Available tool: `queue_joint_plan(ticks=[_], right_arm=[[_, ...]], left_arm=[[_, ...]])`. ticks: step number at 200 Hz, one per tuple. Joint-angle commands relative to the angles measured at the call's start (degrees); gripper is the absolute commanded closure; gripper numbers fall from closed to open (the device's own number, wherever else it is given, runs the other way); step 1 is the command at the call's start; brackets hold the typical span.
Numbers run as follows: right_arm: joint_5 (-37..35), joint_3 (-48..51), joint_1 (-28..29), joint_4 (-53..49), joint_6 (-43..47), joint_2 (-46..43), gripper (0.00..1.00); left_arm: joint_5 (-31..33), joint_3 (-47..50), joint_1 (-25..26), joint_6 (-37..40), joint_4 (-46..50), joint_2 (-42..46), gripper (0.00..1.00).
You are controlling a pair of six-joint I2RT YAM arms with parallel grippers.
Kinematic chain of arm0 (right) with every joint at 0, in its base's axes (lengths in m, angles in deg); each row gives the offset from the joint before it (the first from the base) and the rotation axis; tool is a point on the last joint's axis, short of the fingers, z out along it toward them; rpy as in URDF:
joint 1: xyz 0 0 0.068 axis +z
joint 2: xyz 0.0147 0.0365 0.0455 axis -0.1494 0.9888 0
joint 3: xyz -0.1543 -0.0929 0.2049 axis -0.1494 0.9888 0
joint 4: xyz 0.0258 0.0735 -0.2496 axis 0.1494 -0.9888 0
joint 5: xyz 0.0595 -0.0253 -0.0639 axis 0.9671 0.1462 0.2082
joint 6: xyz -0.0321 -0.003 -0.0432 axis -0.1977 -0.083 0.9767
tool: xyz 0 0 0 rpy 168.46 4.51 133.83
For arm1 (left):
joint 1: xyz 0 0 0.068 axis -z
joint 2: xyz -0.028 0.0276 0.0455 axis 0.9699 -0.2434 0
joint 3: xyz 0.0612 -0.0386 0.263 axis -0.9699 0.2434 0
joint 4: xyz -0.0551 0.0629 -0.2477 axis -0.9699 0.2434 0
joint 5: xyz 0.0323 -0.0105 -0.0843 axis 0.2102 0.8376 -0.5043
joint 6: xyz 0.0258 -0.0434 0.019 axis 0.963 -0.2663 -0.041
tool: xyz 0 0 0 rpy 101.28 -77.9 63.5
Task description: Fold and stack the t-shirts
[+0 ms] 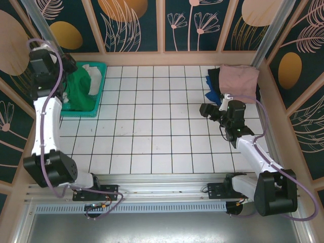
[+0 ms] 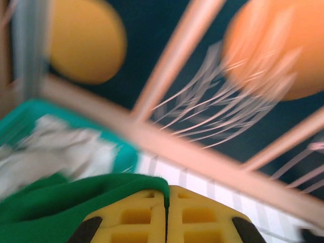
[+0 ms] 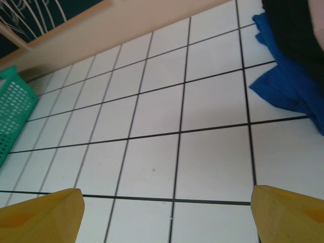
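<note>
The left gripper (image 2: 167, 191) is pressed together on an edge of the green t-shirt (image 2: 45, 207) in the basket (image 2: 124, 152) at the far left, so taking out the next shirt seems to be the step in hand. Next it should be lifted clear and brought onto the tiles (image 1: 152, 126). The right gripper (image 3: 167, 215) hangs spread and empty near the folded pink t-shirt (image 1: 239, 78) at the far right; no writing can be read.

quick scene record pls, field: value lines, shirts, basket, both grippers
left gripper: shut, green cloth caught at its finger seam, above the teal basket
green t-shirt: partly in the teal basket, far left corner
white cloth: in the teal basket beside the green t-shirt
stack: pink t-shirt on top, black t-shirt and blue t-shirt showing at its left edge, far right
right gripper: open, empty, over bare tiles near the stack
</note>
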Motion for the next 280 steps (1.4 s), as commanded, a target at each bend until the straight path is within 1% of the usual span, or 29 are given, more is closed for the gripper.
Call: queue_joint_plan(ticks=[1,16,29,41,54,70,86,97,114,119,123,125,129,139,146,150,159,164,176,190,200,221,233,250,268,280], right_arm=[[4.90,-3.60,0.58,3.27,-1.86,-1.34,0.14],[6.00,-4.72,0.97,3.54,-2.29,-1.85,0.14],[6.53,-5.45,1.41,3.89,-2.62,-2.58,0.14],[6.69,-5.97,1.69,4.15,-2.87,-3.48,0.14],[6.56,-6.22,2.03,4.46,-3.24,-4.36,0.14],[6.45,-6.24,2.52,4.99,-3.59,-5.42,0.14],[5.72,-5.52,3.36,5.82,-3.88,-5.93,0.14],[5.13,-4.77,4.00,6.64,-4.22,-5.63,0.14],[4.87,-4.21,4.91,7.32,-4.31,-4.01,0.14],[4.62,-4.20,5.29,7.20,-4.32,-3.39,0.14],[4.36,-4.26,5.63,7.15,-4.32,-2.80,0.14],[4.22,-4.26,5.85,7.13,-4.32,-2.46,0.14],[3.89,-4.26,6.30,7.01,-4.32,-1.79,0.14],[2.74,-4.09,7.76,6.57,-4.11,-0.28,0.14],[1.65,-3.89,8.92,6.00,-3.92,0.83,0.14],[0.88,-3.84,9.53,5.78,-3.93,1.48,0.14],[-0.42,-3.36,10.87,5.57,-3.88,2.92,0.14],[-0.87,-2.97,11.60,5.55,-3.88,3.77,0.14],[-1.93,-2.36,13.25,5.38,-3.80,6.21,0.14],[-3.11,-2.33,14.69,4.34,-3.53,9.60,0.14],[-3.54,-2.43,15.66,3.62,-3.61,12.13,0.16],[-3.76,-3.00,17.12,3.04,-3.88,17.52,0.19],[-4.19,-3.78,17.68,3.24,-4.16,20.34,0.20],[-3.90,-5.82,17.78,4.66,-5.48,24.56,0.21],[-2.24,-9.16,17.77,8.09,-6.88,30.01,0.24],[-0.09,-12.18,17.81,10.15,-7.36,34.36,0.27]], left_arm=[[-12.33,-6.35,6.94,-3.43,-12.71,2.15,1.00],[-15.50,-9.63,12.90,-4.23,-15.92,1.17,1.00],[-16.73,-12.33,17.52,-4.63,-16.24,0.00,1.00],[-17.70,-12.91,21.26,-5.01,-18.01,-0.63,1.00],[-19.47,-12.90,23.69,-6.75,-21.08,-1.14,1.00],[-20.47,-12.96,24.25,-9.18,-22.44,-1.83,1.00],[-17.75,-10.34,24.23,-8.57,-22.54,-1.42,1.00],[-12.29,-7.88,24.12,-8.33,-21.19,-1.13,1.00],[-6.14,-5.29,24.16,-6.43,-19.38,-2.37,1.00],[-3.00,-5.49,24.07,-6.01,-16.90,-3.39,0.91],[-0.41,-5.67,23.97,-5.76,-14.62,-4.41,0.77],[0.87,-5.81,23.92,-5.58,-13.51,-5.04,0.67],[3.08,-6.20,23.78,-5.12,-10.99,-6.29,0.53],[6.96,-6.08,23.23,-4.87,-5.06,-9.40,0.32],[8.79,-4.59,22.65,-5.24,-2.51,-11.15,0.14],[10.05,-3.42,22.25,-5.50,-1.36,-11.87,0.08],[11.94,0.20,21.41,-5.63,-0.60,-12.77,0.06],[13.39,2.28,21.14,-5.51,-0.46,-12.91,0.02],[17.01,7.31,21.07,-5.27,-0.37,-12.32,0.01],[16.11,13.52,21.71,-5.13,-2.07,-11.22,0.01],[15.22,16.60,23.14,-4.99,-2.18,-11.06,0.02],[14.45,23.78,29.02,-5.02,-2.38,-10.29,0.06],[14.59,29.64,32.53,-6.75,-4.15,-8.95,0.09],[13.45,37.55,37.65,-10.28,-7.79,-7.34,0.09],[13.29,40.73,43.50,-12.61,-9.88,-8.65,0.07],[12.15,41.65,45.41,-13.65,-11.21,-11.28,0.07]])
